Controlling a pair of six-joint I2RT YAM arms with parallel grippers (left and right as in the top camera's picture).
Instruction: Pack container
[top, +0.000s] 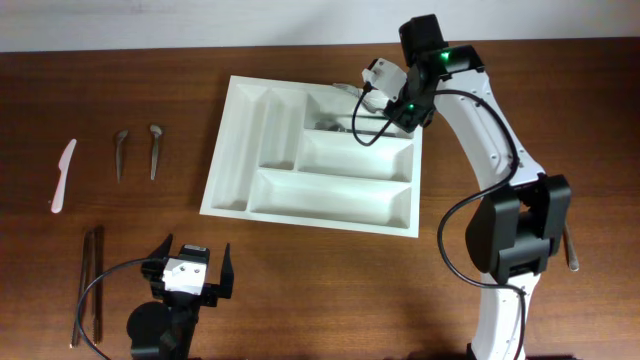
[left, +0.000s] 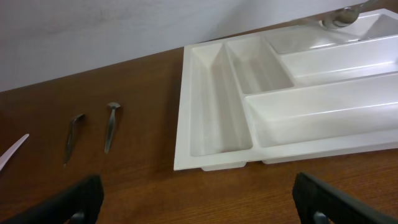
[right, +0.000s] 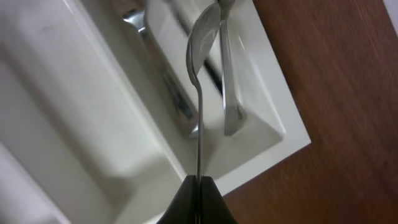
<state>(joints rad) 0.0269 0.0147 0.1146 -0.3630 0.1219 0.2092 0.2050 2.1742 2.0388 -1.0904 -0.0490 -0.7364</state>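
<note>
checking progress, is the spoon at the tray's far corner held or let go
Held: the right gripper is shut on the spoon handle, over the tray.

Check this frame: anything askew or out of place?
The container sits rotated, not square to the table. One utensil lies alone at far right, beside the right arm and away from the cutlery on the left. Nothing spilled or damaged shows.

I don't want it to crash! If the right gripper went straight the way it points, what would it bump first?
The spoon in the right gripper would likely touch the cutlery already lying in the tray first, though depth is hard to judge.
</note>
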